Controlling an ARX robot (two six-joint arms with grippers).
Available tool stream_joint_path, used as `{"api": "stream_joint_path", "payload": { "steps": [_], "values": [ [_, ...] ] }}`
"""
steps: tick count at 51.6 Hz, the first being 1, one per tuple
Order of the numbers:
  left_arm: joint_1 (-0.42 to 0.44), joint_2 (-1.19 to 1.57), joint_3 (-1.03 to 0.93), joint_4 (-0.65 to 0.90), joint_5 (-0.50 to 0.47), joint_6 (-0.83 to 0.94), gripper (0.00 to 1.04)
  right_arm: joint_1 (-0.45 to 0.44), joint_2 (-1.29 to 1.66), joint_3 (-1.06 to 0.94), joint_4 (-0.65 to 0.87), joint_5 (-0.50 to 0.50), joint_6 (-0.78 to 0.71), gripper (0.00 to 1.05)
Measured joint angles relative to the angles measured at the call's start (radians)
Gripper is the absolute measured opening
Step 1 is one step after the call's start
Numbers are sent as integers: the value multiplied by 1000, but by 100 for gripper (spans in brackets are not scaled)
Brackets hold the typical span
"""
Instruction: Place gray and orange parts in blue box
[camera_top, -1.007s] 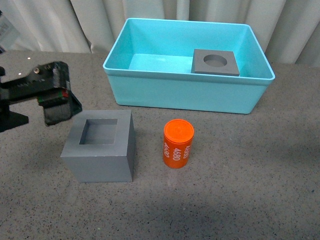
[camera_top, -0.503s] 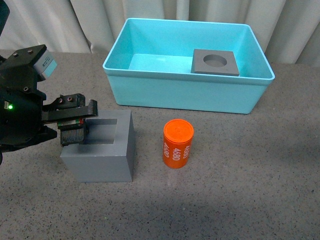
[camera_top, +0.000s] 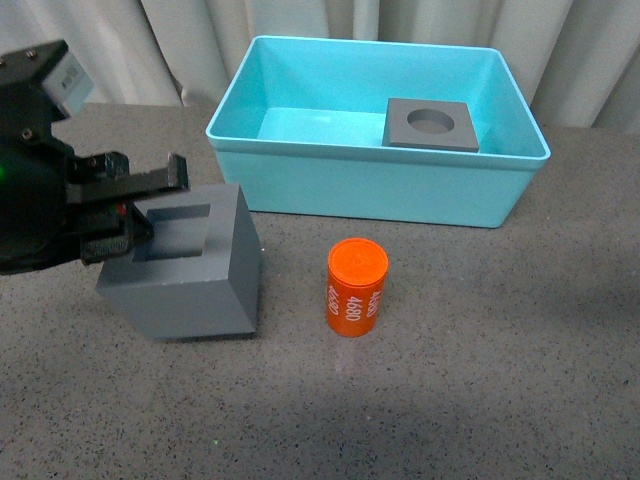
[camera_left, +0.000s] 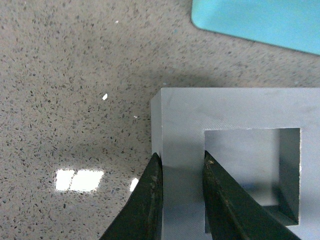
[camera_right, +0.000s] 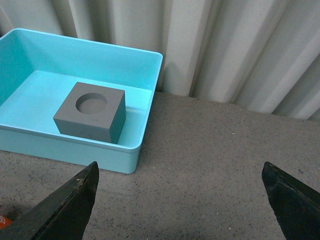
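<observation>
Gripping one wall of the tilted square-recess cube (camera_top: 190, 280) in front of the blue box (camera_top: 370, 190), the left gripper (camera_left: 180, 160) is clamped on it. The cube with a round recess (camera_top: 432, 125) lies in the box; the held cube and the orange cylinder (camera_top: 356, 287) are outside. The right gripper (camera_right: 180, 170) gapes empty.

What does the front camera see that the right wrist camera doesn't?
Only the front view shows the left pincer clamped on a wall of the tilted gray cube with the square hole. Only the right wrist view shows the right pincer, spread wide open. Both show the blue box holding the cube with the round hole, and the orange can, just a sliver in the wrist view.
</observation>
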Motion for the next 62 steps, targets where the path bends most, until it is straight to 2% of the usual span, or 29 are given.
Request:
{"api": "stream_joint_path", "payload": {
  "steps": [10, 21, 29, 37, 62],
  "values": [
    [-24, -116, 48, -17, -22, -6, 17, 0, 0, 0, 0, 0, 0, 95],
    [-22, -130, 194, 5, -20, 6, 17, 0, 0, 0, 0, 0, 0, 95],
    [-19, -19, 335, 55, -39, 37, 17, 0, 0, 0, 0, 0, 0, 95],
    [-9, 202, 501, 57, -55, 53, 17, 0, 0, 0, 0, 0, -1, 95],
    [2, 402, 647, -3, -28, 49, 17, 0, 0, 0, 0, 0, -2, 95]
  ]
}}
